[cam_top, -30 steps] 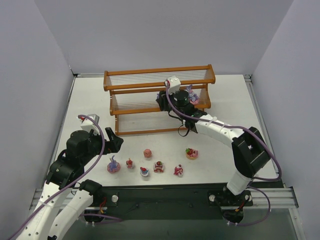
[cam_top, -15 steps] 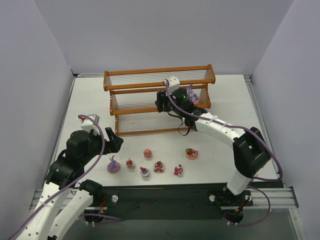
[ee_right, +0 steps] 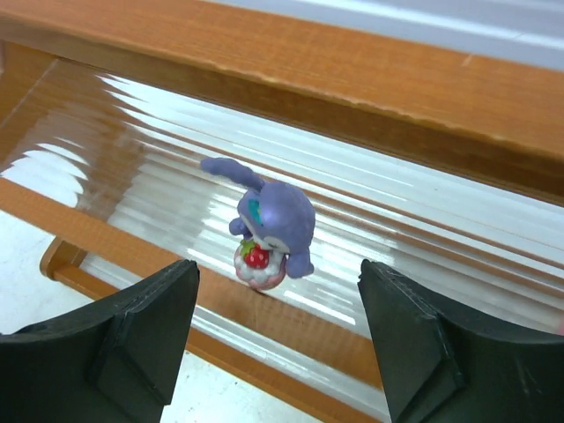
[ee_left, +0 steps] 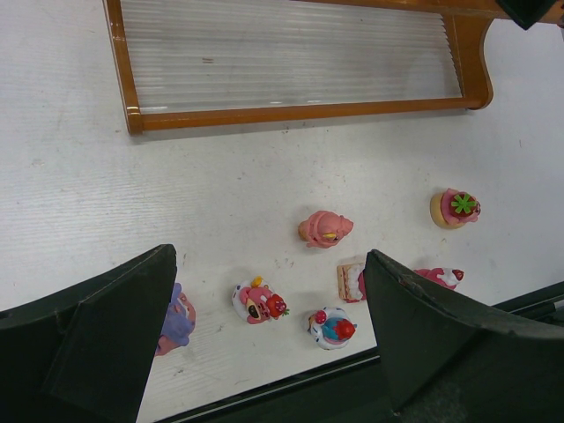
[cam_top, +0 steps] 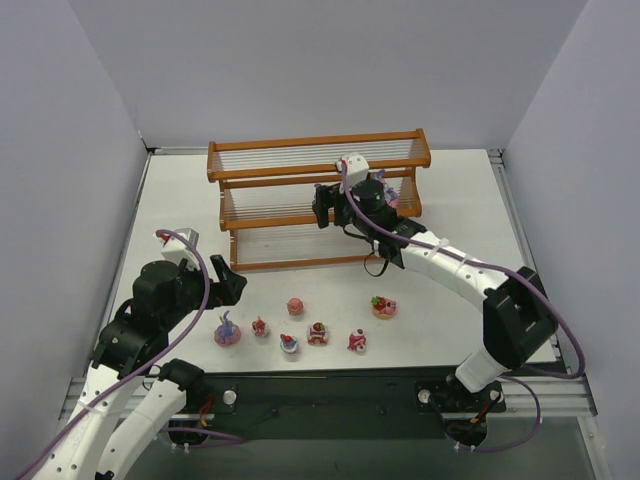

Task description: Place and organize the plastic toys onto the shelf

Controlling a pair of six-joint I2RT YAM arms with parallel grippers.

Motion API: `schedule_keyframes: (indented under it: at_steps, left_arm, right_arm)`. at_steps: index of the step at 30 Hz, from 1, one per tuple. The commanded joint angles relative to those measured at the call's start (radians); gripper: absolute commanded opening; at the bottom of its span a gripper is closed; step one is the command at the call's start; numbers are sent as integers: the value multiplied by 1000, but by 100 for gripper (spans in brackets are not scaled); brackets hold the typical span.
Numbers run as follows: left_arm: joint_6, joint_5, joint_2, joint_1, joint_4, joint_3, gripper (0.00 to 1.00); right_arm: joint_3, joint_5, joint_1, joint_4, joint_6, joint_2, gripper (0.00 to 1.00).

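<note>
You are finishing a placement; your right hand [ee_right: 278,295] is gaping wide around the purple bunny [ee_right: 269,231] on the shelf's [ee_right: 352,62] middle tier; next you are needing a clean retreat without toppling it.

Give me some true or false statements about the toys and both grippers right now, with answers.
1. The right gripper is clamped on the purple bunny. False: its jaws are open, and the bunny stands free between them.
2. Seven toys sit on the table. True.
3. The left gripper holds a cupcake. False: it is open and empty.
4. The purple bunny stands on the shelf's middle tier. True.
</note>
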Motion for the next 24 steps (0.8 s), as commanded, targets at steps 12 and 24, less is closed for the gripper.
schedule_keyframes:
  at_steps: [12,24]
  left_arm:
    - [8,-70,-81,-1,8,65,97]
    - [-29,-369,-120,-1,-313,405,97]
  right_arm:
    - [-148,-232,343,-164,-44,-341,75]
    - [19,-376,531,-16,-53,62,70]
